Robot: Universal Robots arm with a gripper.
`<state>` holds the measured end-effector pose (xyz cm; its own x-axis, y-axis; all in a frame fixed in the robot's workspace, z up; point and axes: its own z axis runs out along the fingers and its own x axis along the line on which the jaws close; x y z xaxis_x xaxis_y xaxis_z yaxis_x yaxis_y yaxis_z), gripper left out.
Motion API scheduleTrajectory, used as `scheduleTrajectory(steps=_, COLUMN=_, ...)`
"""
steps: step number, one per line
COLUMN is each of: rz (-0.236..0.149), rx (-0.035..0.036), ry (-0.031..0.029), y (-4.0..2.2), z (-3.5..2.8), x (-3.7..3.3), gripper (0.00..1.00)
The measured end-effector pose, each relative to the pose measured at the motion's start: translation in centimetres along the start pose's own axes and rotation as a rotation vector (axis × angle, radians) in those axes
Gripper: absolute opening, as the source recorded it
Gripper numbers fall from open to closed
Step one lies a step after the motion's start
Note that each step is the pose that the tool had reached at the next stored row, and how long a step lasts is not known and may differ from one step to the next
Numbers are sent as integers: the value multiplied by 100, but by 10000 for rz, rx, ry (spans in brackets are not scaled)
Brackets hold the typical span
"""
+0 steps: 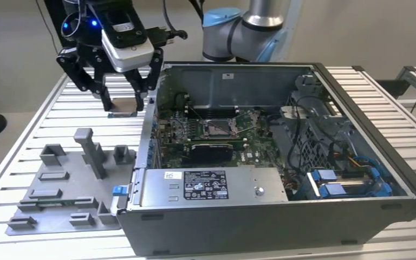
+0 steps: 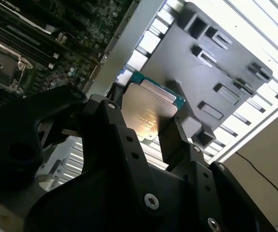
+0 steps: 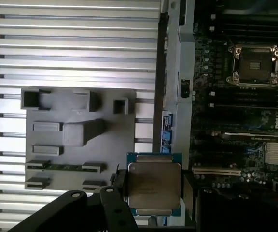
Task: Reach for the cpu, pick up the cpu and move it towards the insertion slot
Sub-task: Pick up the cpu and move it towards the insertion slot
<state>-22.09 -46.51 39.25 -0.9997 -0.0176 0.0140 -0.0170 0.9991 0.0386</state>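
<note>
The cpu (image 1: 124, 104) is a small flat square chip with a pale metal top. It hangs in the air over the slatted table, just off the open computer case's side wall on the exterior view's left. My gripper (image 1: 125, 110) is shut on it, one black finger on each of two opposite edges. Both wrist views show the cpu (image 2: 151, 108) (image 3: 153, 186) clamped between the fingers (image 2: 177, 133). The insertion slot (image 1: 219, 127) (image 3: 255, 67), a metal-framed socket with a dark centre and its lever raised, sits on the green board inside the case, well apart from the cpu.
A grey fixture tray (image 1: 63, 184) with posts and blocks lies on the table below and in front of the gripper. The case's side wall (image 1: 150, 124) stands between gripper and board. A power supply (image 1: 208, 185) and cables fill the case's near side.
</note>
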Motion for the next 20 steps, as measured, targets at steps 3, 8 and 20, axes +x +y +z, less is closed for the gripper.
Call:
scheduleTrajectory(steps=3, rz=0, rx=0, ry=37, y=-2, z=-2, x=-114, gripper=0)
scheduleTrajectory(steps=8, rz=4, rx=-2, ry=131, y=-6, z=-5, x=-328, gripper=0)
scheduleTrajectory(steps=20, rz=11, rx=-6, ry=321, y=-15, z=-12, x=-854, gripper=0)
